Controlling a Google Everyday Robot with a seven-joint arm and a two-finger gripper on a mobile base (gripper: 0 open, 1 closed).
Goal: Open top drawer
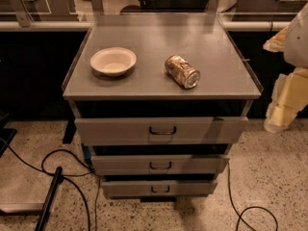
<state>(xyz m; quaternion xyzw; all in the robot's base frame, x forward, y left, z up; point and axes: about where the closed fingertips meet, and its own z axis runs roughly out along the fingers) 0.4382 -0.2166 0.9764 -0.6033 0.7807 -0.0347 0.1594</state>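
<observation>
The top drawer is the widest grey front of the cabinet, just under the grey top surface. Its small dark wire handle sits at the centre. A dark gap shows above the drawer front. Two narrower drawers, the middle drawer and the bottom drawer, lie below it. My gripper, pale yellow and white, hangs at the right edge of the view. It is to the right of the cabinet, apart from it and well away from the handle.
A white bowl and a drink can lying on its side rest on the cabinet top. Black cables and a dark bar lie on the speckled floor at the left. Another cable curls at the right.
</observation>
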